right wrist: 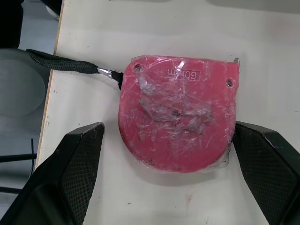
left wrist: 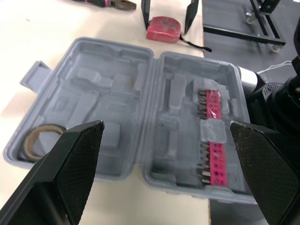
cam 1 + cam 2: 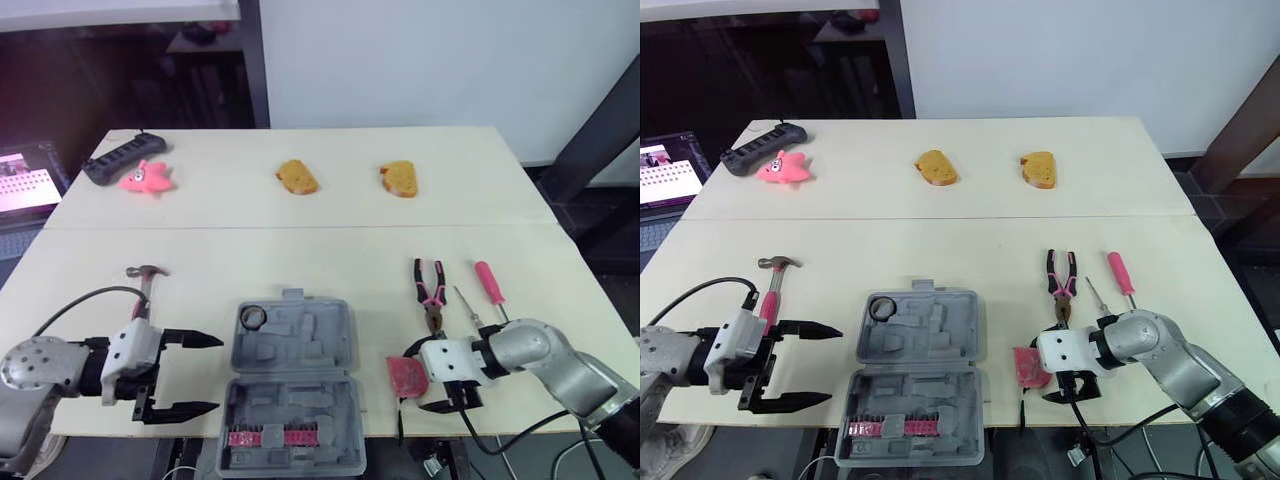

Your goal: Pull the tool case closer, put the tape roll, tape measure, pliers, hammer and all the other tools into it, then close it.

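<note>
The tool case [image 3: 292, 375] lies open flat at the near edge of the pale, smooth worktop [image 3: 330, 250], a little left of centre. It is grey moulded plastic, both halves full of shaped hollows, with a square latch tab on its far side. A thin ring of tape roll [image 3: 252, 317] sits in the far left pocket. A pink strip of metal bits [image 3: 268, 437] fills a slot in the near half.

The left pincer [image 3: 215, 373] hangs just left of the case, its two black fingers [image 2: 75, 164] spread wide with nothing between them; their inner faces are cut in a fine diamond pattern. Beyond it lies the hammer [image 3: 147, 283], steel head away from me, pink handle.

To the right of the case is the tape measure [image 1: 176, 112], a flat, rounded red shell wrapped in crinkled clear film, with a black cord strap trailing off the near edge. The right pincer [image 3: 425, 378] stands open around it, one finger on each side. One finger is clearly apart from the shell and the other is very close to it; I cannot tell whether that one touches.

Farther right and back lie the pliers [image 3: 431, 295] with pink-and-black grips, a slim metal-shafted driver [image 3: 466, 303] and a screwdriver [image 3: 490, 282] with a pink handle.

Along the far side are two brown bread-like pieces [image 3: 297, 177], a pink star-shaped toy [image 3: 147, 178] and a long black block [image 3: 120, 158].
</note>
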